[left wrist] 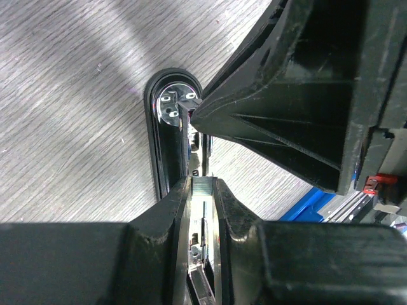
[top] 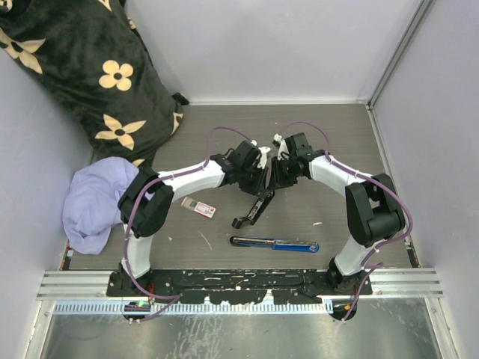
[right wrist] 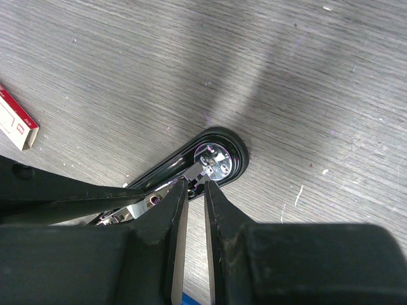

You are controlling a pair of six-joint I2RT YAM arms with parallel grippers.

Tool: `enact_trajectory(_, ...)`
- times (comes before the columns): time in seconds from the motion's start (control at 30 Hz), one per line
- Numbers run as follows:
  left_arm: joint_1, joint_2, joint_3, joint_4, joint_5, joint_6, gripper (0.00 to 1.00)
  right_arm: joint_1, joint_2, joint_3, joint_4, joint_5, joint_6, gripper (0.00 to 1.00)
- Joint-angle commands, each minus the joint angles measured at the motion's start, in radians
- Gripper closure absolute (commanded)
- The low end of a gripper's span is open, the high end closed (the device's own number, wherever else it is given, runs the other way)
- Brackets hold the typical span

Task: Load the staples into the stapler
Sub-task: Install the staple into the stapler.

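The black stapler (top: 254,206) sits hinged open at mid-table, its base and shiny anvil plate (right wrist: 219,159) flat on the wood. My left gripper (left wrist: 202,181) is shut on a small strip of staples, which fills the gap between the pads. My right gripper (right wrist: 196,183) comes in from the other side with its jaws nearly together. Its tips pinch the front nose of the stapler's metal channel just above the anvil. The staple box, small, white and red, lies on the table left of the stapler, and the box's end (right wrist: 16,124) also shows in the right wrist view.
A long blue tool (top: 274,244) lies flat in front of the black stapler, near the arm bases. A black floral cushion (top: 82,67) fills the back left corner, with a lavender cloth (top: 93,198) below it. Walls close in the left, back and right sides.
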Motion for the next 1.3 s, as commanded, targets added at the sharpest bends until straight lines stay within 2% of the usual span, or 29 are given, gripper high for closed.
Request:
enact_trajectory(0.0, -0.018, 0.008, 0.049, -0.022, -0.038, 0.033, 0.82, 0.014, 0.055, -0.033, -0.106, 0.031, -0.038, 0.8)
enact_trajectory(1.27, -0.051, 0.01, 0.075, -0.101, -0.174, 0.085, 0.83, 0.013, 0.051, -0.04, -0.098, 0.025, -0.036, 0.8)
